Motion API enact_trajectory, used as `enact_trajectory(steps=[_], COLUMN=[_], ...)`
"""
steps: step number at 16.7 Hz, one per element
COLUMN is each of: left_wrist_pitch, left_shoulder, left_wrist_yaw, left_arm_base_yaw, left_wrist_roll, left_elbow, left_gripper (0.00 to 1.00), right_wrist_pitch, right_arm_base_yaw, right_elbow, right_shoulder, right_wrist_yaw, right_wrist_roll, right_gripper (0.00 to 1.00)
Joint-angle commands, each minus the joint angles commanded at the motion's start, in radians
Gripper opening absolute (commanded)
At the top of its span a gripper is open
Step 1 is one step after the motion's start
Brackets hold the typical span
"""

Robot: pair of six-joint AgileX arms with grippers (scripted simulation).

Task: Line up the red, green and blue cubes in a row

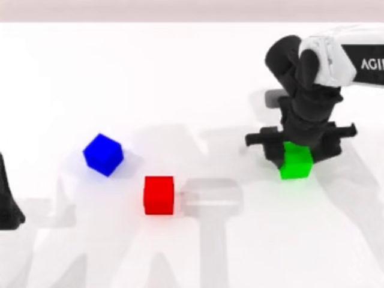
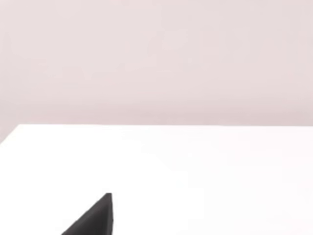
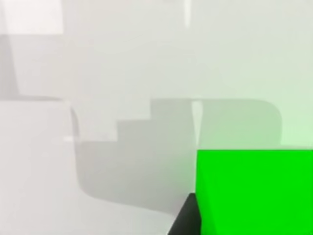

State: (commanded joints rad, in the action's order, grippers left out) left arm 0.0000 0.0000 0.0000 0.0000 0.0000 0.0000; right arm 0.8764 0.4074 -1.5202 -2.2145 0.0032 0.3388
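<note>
The green cube (image 1: 296, 163) is at the table's right, between the fingers of my right gripper (image 1: 296, 150), which is shut on it from above. In the right wrist view the green cube (image 3: 254, 191) fills the near corner, with one dark finger (image 3: 186, 221) pressed against its side. The red cube (image 1: 159, 195) rests near the middle of the table. Left of it and a little farther back lies the blue cube (image 1: 103, 154), turned at an angle. My left arm (image 1: 8, 207) stays parked at the left edge; one of its fingertips (image 2: 98, 218) shows far off to the side, over bare table.
The white table (image 1: 192, 84) runs to a pale back wall (image 1: 192, 9). Grey shadows of the arms fall across the middle, one right beside the red cube.
</note>
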Motion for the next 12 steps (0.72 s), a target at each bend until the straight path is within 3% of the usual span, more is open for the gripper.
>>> enact_trajectory(steps=[8, 12], left_wrist_pitch=[0.000, 0.000], left_shoulder=[0.000, 0.000], left_wrist_yaw=[0.000, 0.000], left_arm_base_yaw=[0.000, 0.000], left_wrist_roll=[0.000, 0.000], left_elbow=[0.000, 0.000], left_gripper=[1.00, 1.00], right_wrist_pitch=[0.016, 0.127], right_arm_base_yaw=[0.000, 0.007], right_elbow=[-0.011, -0.086], right_shoulder=[0.031, 0.062], right_wrist_yaw=[0.008, 0.008], right_wrist_roll=[-0.004, -0.007], right_gripper=[0.00, 0.00])
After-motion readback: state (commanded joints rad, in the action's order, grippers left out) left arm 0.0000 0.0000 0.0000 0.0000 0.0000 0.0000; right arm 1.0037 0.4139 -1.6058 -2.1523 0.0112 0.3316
